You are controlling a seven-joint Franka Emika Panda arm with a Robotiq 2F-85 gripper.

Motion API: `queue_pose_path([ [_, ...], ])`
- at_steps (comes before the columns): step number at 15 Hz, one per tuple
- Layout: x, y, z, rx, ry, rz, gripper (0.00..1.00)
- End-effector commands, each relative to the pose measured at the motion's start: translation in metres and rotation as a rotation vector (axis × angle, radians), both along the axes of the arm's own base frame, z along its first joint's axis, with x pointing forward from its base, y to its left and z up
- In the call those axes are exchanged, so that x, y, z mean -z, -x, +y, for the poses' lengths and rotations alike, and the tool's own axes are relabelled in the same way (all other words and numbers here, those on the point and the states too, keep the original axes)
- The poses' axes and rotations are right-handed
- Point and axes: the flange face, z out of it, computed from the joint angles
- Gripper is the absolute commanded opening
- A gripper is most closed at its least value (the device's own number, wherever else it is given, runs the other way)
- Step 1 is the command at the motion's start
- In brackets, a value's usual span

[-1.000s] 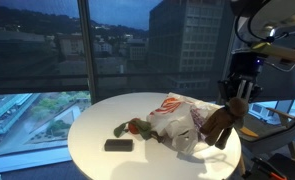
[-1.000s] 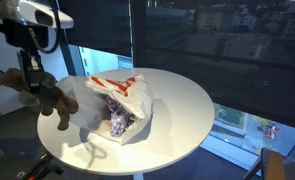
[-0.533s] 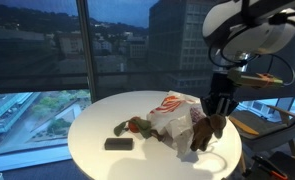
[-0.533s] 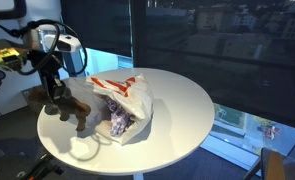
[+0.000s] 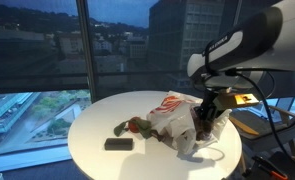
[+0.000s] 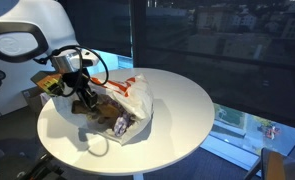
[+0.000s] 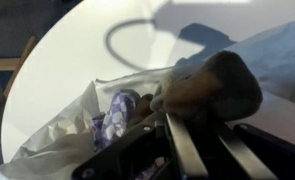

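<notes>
Gripper (image 5: 209,108) pinches brown plush toy (image 7: 212,85) at white bag (image 5: 172,118) mouth; black block (image 5: 118,144) near round table (image 5: 102,115) edge; night windows (image 5: 47,50) behind.

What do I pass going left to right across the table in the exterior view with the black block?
black block → green-and-red item → white bag → brown soft toy in the gripper

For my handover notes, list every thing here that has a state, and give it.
bag, lying on the table, mouth open
gripper, shut on the brown toy
brown toy, held at the bag's mouth
purple item, inside the bag
black block, flat on the table
green toy, lying beside the bag
</notes>
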Motion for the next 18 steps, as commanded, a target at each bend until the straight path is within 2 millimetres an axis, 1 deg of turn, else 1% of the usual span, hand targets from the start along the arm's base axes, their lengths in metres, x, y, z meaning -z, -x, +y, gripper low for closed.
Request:
queue_pose_path([
  [1,-0.004,-0.011,-0.014,-0.020,0.108,-0.145,0.04],
  [4,-0.004,-0.025,-0.021,0.006,0.146,-0.235,0.04],
  [6,0.003,-0.035,-0.021,0.041,0.152,-0.297,0.04],
  [8,0.011,-0.046,-0.018,0.060,0.149,-0.342,0.04],
  [12,0.030,-0.074,-0.001,0.093,0.062,-0.399,0.04],
  [15,0.029,-0.093,0.006,0.074,0.064,-0.473,0.04],
  [18,0.030,-0.105,0.001,0.074,0.053,-0.507,0.04],
])
